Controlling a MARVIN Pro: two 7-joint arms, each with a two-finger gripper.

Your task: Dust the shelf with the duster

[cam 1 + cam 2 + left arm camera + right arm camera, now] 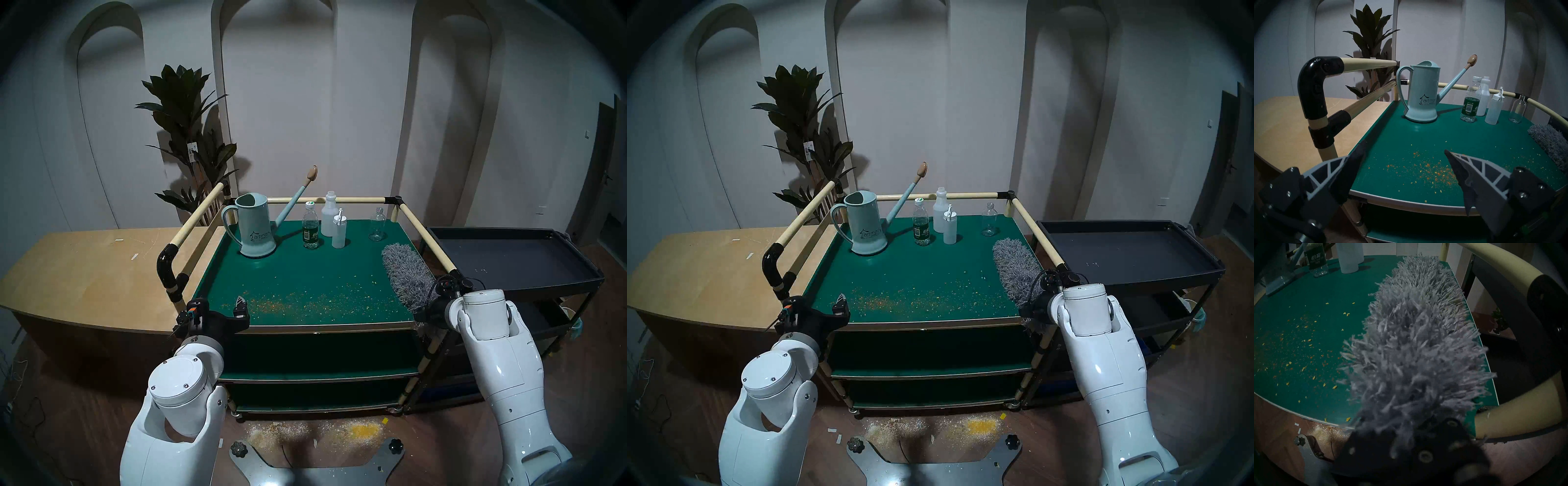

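At the shelf's [305, 271] four o'clock edge my right gripper [428, 307] seemingly clamped the duster [405, 276]; crumbs [305, 302] at six remained unswept; left gripper [1403, 169] gaped empty.

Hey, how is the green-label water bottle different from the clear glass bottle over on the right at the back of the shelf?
The water bottle wears a white cap; the glass bottle is uncapped. The water bottle carries a dark green label, while the glass bottle is bare. The water bottle stands close to the watering can and two white bottles; the glass bottle stands alone near the right rail. Both are transparent and upright on the shelf.
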